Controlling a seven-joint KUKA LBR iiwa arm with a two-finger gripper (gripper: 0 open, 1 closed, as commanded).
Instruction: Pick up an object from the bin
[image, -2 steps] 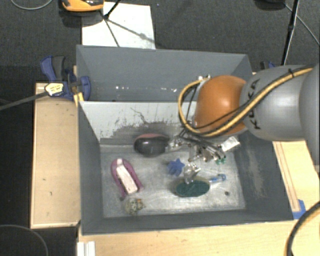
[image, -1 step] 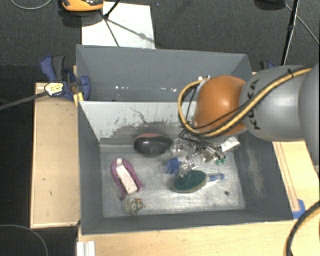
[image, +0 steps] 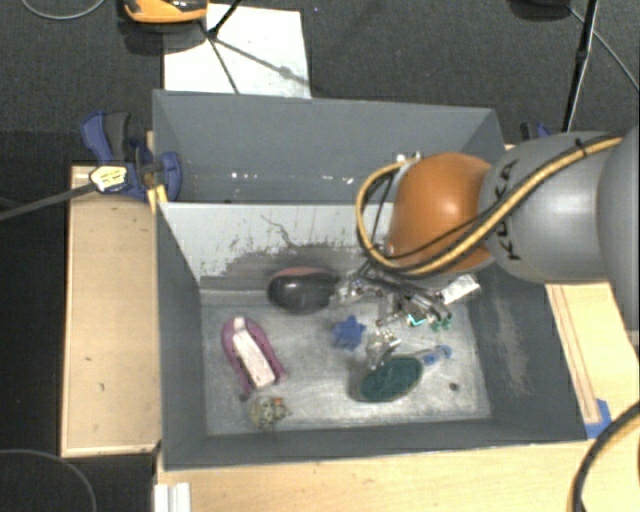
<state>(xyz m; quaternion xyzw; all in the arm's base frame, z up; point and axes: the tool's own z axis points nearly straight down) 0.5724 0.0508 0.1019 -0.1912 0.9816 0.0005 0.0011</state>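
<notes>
My gripper (image: 385, 335) hangs below the orange wrist cover, right of the bin's middle. Its metal tip is just above the upper edge of a dark green oval thing (image: 388, 381) lying flat on the floor. A small blue crumpled thing (image: 347, 332) lies immediately left of the gripper. A small blue piece (image: 437, 354) lies to its right. Nothing can be seen held in the gripper.
A dark rounded stone-like thing (image: 301, 290) lies at the back wall, left of the gripper. A purple and white thing (image: 251, 355) lies at the left, with a small mottled ball (image: 267, 410) at the front. A white piece (image: 461, 290) and green bits (image: 432, 321) sit under the arm.
</notes>
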